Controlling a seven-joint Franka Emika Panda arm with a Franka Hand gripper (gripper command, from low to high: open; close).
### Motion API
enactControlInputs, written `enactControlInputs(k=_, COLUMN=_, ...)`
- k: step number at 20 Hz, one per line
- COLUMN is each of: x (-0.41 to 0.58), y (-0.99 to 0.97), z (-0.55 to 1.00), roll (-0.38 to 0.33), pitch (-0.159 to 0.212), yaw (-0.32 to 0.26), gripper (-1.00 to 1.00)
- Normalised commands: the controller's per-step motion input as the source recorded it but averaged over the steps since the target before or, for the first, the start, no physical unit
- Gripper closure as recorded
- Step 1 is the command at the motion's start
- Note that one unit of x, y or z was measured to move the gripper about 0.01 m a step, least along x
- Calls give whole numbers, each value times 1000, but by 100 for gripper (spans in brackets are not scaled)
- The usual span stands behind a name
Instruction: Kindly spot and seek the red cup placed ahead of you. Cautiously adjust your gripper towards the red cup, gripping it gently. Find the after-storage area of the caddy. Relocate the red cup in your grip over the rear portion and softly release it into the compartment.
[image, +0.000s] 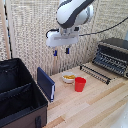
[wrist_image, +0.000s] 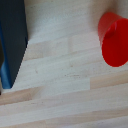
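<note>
The red cup (image: 80, 84) stands upright on the wooden table, just beside a small white bowl. In the wrist view the red cup (wrist_image: 115, 40) shows from above at the picture's edge. My gripper (image: 61, 51) hangs high above the table, above and toward the exterior view's left of the cup, with its two dark fingers apart and nothing between them. The fingers do not show in the wrist view. The black caddy (image: 19, 95) sits at the exterior view's left, its strap on the near wall. Its rear portion (image: 12, 75) is the section farthest from the strap.
A small white bowl (image: 68, 77) with yellow-orange contents sits next to the cup. A flat dark blue panel (image: 46, 83) leans beside the caddy and shows in the wrist view (wrist_image: 11, 40). A toaster oven (image: 112, 55) with its rack (image: 95, 73) stands at the exterior view's right.
</note>
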Motion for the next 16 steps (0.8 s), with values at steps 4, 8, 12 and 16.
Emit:
enactControlInputs(k=4, x=0, y=-838, z=-4, roll=52, pitch=8, yaw=-10, gripper=-100)
enactControlInputs(k=8, x=0, y=-871, z=0, roll=71, pitch=1, yaw=0, gripper=-100)
enactControlInputs(k=12, x=-28, y=-821, z=0, roll=75, pitch=0, yaw=4, gripper=-100)
enactControlInputs(k=16, x=-185, y=-631, z=-60, roll=36, pitch=53, yaw=17, gripper=-100)
